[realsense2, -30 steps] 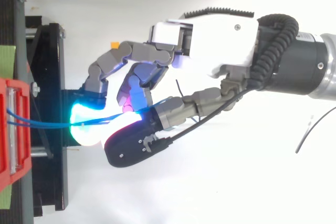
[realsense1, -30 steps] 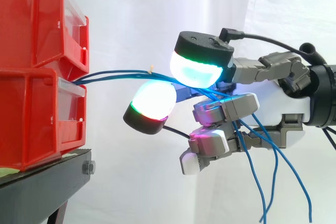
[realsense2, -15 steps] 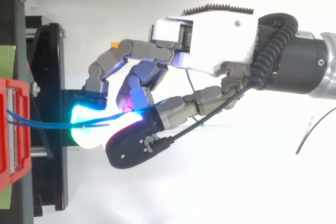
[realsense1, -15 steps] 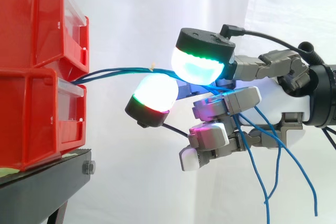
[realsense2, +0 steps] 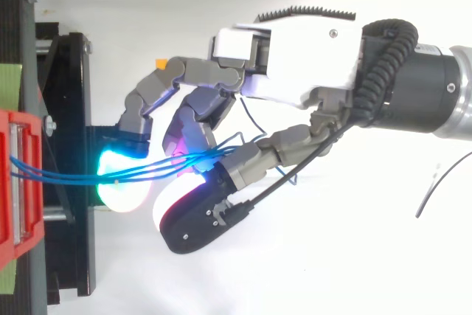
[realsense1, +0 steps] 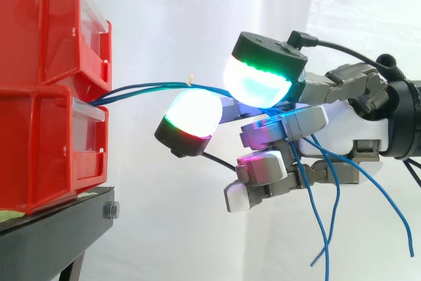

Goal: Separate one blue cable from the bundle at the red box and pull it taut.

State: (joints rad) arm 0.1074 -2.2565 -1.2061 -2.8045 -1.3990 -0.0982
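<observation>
side view: blue cables (realsense1: 151,87) leave the gap between the upper red box (realsense1: 39,24) and the lower red box (realsense1: 46,149), run in a shallow bow level across open air to the hand (realsense1: 355,129). strands lie close together here, read as one bundle. they pass under the upper fingertip pad (realsense1: 260,83), cyan with green rim, and above the lower pad (realsense1: 192,115), white with red rim. the upper pad hides the exact contact point. behind the pads the fingers are curled and the hand is only part closed round the bundle. loose ends drop out below the palm, hang free, splayed apart. boxes sit on a black stand (realsense1: 59,228), bolt (realsense1: 112,210) at its corner. white curtain (realsense1: 171,4) behind.

top view: the cables (realsense2: 74,177) come off the red box (realsense2: 18,245) at the left edge and cross over the stand (realsense2: 70,108). here several separate strands show, fanning slightly as they reach the hand (realsense2: 310,71), none standing clear of the rest. they go in between the thumb and the curled fingers. the thumb's dark back covers their run further in. green strip (realsense2: 9,82) beside the box.
</observation>
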